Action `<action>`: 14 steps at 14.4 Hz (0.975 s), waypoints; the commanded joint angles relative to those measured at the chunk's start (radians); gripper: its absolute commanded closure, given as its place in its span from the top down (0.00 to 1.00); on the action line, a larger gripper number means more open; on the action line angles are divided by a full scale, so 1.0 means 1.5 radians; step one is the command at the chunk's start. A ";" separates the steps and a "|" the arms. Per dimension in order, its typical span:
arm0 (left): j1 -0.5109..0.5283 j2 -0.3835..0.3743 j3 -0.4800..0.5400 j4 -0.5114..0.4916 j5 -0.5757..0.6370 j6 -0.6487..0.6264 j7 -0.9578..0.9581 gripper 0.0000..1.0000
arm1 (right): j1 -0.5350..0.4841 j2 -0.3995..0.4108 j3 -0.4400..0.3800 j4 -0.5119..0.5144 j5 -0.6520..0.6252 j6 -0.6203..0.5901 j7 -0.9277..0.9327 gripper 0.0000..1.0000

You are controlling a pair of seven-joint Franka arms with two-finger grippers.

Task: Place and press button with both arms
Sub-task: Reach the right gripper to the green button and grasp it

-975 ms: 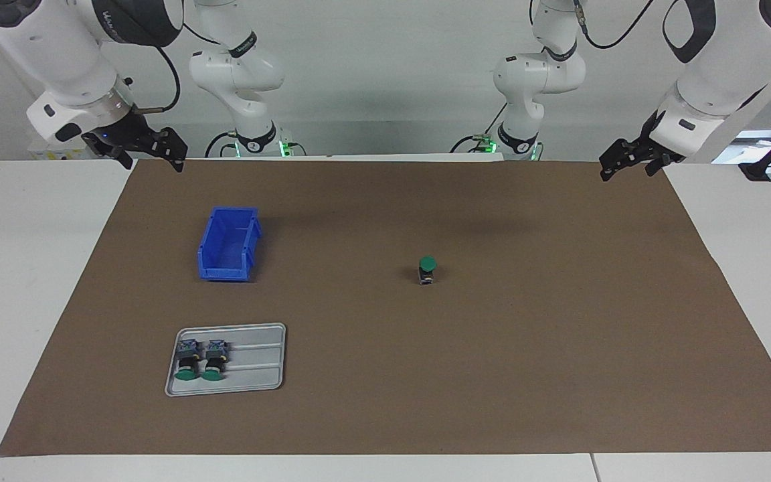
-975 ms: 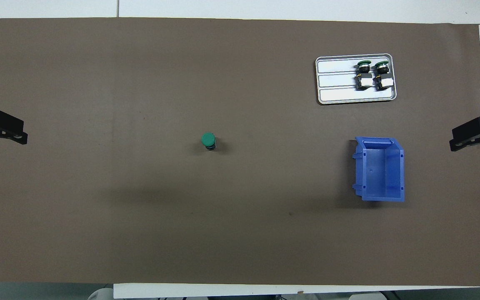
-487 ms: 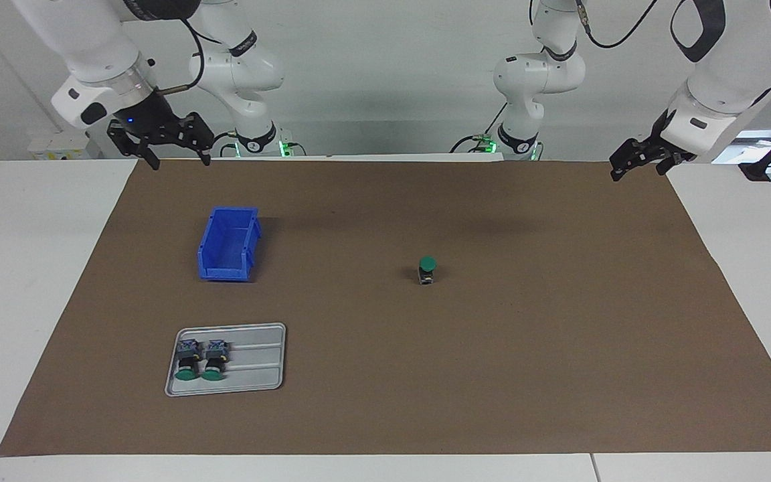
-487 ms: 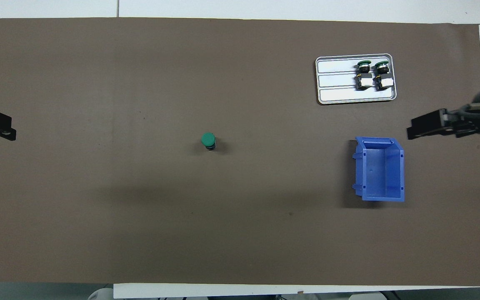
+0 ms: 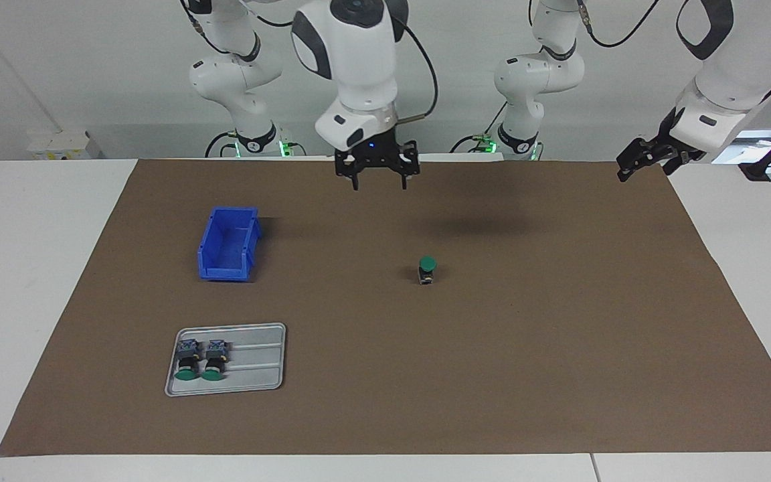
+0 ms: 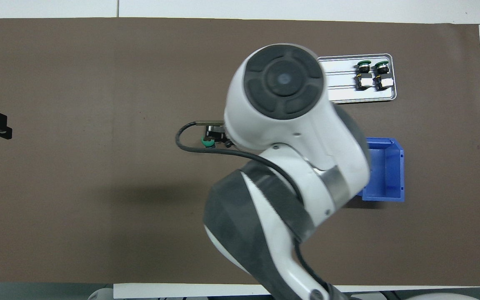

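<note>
Your right tool (image 5: 377,175) hangs wide open, high over the brown mat; the small green-capped push-button (image 5: 427,270) stands upright mid-bench. Centre over its cap, then descend straight. Left tool (image 5: 650,158) waits, open.

Matt brown paper mat (image 5: 559,321), glossy plastic bin (image 5: 228,244)

Right gripper (image 5: 377,175) hangs high over the brown mat (image 5: 559,348), fingers pointing down and spread apart, nothing between them. Below it, well clear, the button (image 5: 427,270) stands upright on the mat, green cap on top. Left gripper (image 5: 646,161) waits, open and empty, over the mat's edge at the left arm's end. Toward the right arm's end sits the blue bin (image 5: 228,244), and farther from the robots the grey tray (image 5: 258,365) carries two more buttons (image 5: 201,359) lying side by side.
</note>
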 commanded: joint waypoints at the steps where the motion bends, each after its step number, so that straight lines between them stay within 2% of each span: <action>1: 0.011 -0.007 -0.012 -0.002 0.006 0.008 0.010 0.99 | 0.008 0.029 -0.003 -0.036 -0.010 0.085 0.016 0.99; 4: 0.010 -0.007 -0.011 -0.005 0.005 0.008 0.011 0.99 | 0.043 0.095 -0.003 -0.065 -0.013 0.170 0.033 0.99; 8: 0.009 -0.008 -0.011 -0.007 0.005 0.008 0.010 1.00 | 0.055 0.143 -0.003 -0.096 -0.027 0.296 0.030 0.99; 12: 0.005 -0.008 -0.012 -0.007 0.005 0.012 0.009 1.00 | 0.062 0.160 -0.003 -0.124 -0.047 0.342 0.032 0.99; 14: 0.005 -0.008 -0.012 -0.007 0.005 0.012 0.004 1.00 | 0.059 0.161 -0.004 -0.130 -0.051 0.361 0.029 0.87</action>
